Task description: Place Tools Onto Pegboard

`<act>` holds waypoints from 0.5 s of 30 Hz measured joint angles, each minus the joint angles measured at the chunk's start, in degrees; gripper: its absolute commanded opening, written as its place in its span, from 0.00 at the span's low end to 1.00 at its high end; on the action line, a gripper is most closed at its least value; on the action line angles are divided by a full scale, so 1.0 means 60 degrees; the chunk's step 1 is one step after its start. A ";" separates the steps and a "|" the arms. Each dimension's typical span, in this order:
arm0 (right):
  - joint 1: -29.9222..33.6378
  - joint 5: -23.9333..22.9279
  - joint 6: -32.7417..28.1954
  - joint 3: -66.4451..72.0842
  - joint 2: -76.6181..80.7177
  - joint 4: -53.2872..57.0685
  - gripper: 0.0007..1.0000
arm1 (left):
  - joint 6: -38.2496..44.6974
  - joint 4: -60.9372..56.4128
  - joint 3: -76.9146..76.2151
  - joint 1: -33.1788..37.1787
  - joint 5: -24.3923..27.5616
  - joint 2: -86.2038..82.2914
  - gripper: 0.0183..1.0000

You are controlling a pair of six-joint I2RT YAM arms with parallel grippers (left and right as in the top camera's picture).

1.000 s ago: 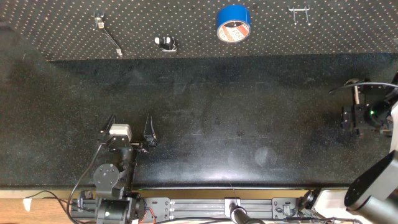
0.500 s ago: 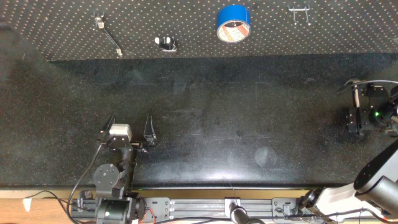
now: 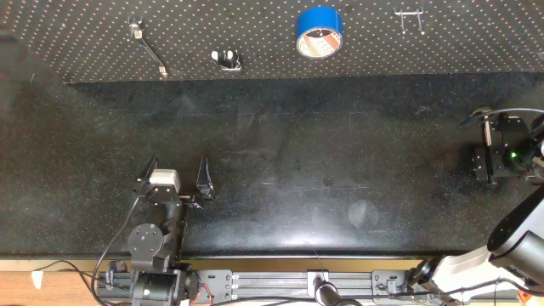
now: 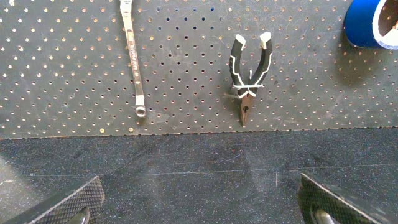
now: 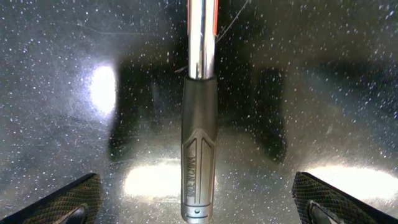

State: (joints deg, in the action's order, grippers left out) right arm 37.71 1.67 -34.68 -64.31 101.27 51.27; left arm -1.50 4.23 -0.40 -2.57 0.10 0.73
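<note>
On the pegboard [image 3: 76, 34] hang a silver wrench [image 3: 147, 47], black-handled pliers [image 3: 226, 59] and a blue tape roll [image 3: 319, 32]. The left wrist view also shows the wrench [image 4: 132, 56], the pliers [image 4: 249, 68] and the tape roll [image 4: 373, 22]. My left gripper [image 3: 178, 174] is open near the table's front, holding nothing. At the far right my right gripper [image 3: 500, 159] hangs open just above a tool lying on the table. This tool [image 5: 199, 143] has a chrome shaft and a black rubber handle, lying between the spread fingers [image 5: 68, 202].
An empty metal hook [image 3: 410, 17] sticks out of the pegboard at the upper right. The dark speckled table [image 3: 323, 153] stretches between the two arms. A cable [image 3: 476, 115] loops beside the right gripper.
The right arm has shifted slightly toward the table's right edge; its gripper stays over the tool. The left arm has not moved.
</note>
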 measured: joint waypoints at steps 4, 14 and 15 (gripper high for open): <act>-0.0142 -0.0004 -0.0109 0.0000 0.0018 -0.0124 1.00 | 0.0000 0.0000 0.0000 0.0000 0.0000 0.0000 1.00; -0.0171 0.0000 -0.0157 0.0000 0.0259 -0.0178 0.80 | -0.0004 0.0000 0.0000 0.0000 0.0000 0.0000 1.00; -0.0171 -0.0007 -0.0222 0.0000 0.0277 -0.0208 0.65 | -0.0004 0.0000 0.0000 0.0000 0.0000 0.0000 1.00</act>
State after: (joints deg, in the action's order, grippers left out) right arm 36.69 1.63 -36.01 -64.31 102.94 50.02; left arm -1.52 4.23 -0.40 -2.57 0.10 0.73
